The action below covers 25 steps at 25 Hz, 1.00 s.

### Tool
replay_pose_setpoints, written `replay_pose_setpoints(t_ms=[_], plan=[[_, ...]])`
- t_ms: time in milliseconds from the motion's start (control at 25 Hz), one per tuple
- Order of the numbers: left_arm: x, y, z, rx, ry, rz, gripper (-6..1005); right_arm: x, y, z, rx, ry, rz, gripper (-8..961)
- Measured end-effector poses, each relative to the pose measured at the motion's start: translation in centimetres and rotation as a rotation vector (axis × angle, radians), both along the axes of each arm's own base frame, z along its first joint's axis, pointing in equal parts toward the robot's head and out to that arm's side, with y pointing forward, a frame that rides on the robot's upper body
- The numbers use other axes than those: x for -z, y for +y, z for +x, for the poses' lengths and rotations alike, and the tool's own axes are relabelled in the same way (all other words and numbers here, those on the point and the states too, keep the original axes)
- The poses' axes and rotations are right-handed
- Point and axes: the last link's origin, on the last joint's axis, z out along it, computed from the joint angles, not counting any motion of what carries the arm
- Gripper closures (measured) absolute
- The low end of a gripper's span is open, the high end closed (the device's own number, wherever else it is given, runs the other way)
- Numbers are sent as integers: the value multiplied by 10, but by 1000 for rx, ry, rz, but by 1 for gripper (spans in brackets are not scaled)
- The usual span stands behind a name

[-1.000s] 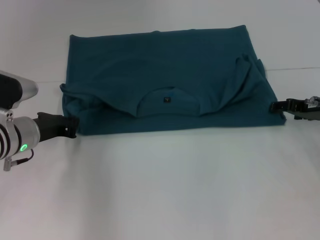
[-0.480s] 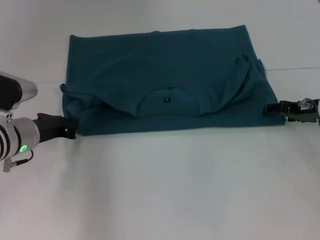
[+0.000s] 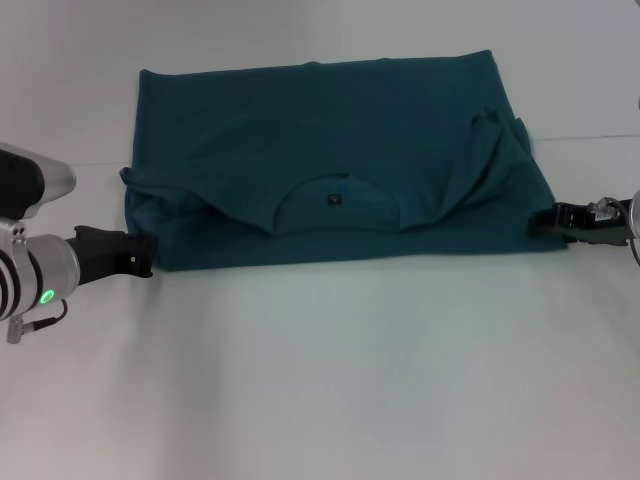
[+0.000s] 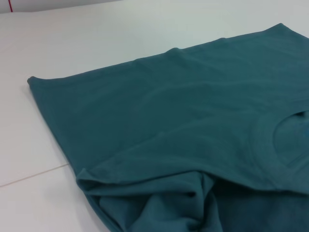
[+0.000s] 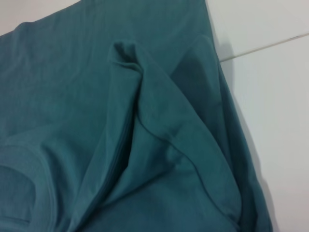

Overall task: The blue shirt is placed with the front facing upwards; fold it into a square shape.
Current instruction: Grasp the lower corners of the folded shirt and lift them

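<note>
From my head, the blue shirt (image 3: 330, 165) lies folded on the white worktop (image 3: 330, 380), neck toward me. My left gripper (image 3: 140, 253) and right gripper (image 3: 543, 220) touch its near corners; whether their fingers are wide or closed, I cannot tell. My left wrist shows a bunched sleeve; my right shows creased folds.

Bare white table (image 3: 320, 400), robot arms: lab setting.

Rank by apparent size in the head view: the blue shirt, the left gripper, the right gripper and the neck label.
1. blue shirt, by far the largest.
2. left gripper and right gripper: dark tips that look about alike, so I do not rank them.
3. neck label, the smallest.
</note>
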Motion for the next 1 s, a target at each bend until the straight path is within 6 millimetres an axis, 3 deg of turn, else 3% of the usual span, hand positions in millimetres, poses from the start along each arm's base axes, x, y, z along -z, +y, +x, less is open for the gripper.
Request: replay_pose_setpoints(t_ms=[120, 520, 1000], plan=[[0, 0, 0, 1, 1, 0, 974, 1, 0, -1, -10, -7, -9, 303], [0, 1, 1, 4, 3, 1, 974, 3, 0, -4, -47, -24, -33, 790], [-8, 1, 0, 4, -4, 14, 974, -13, -8, 1, -61, 45, -3, 883]])
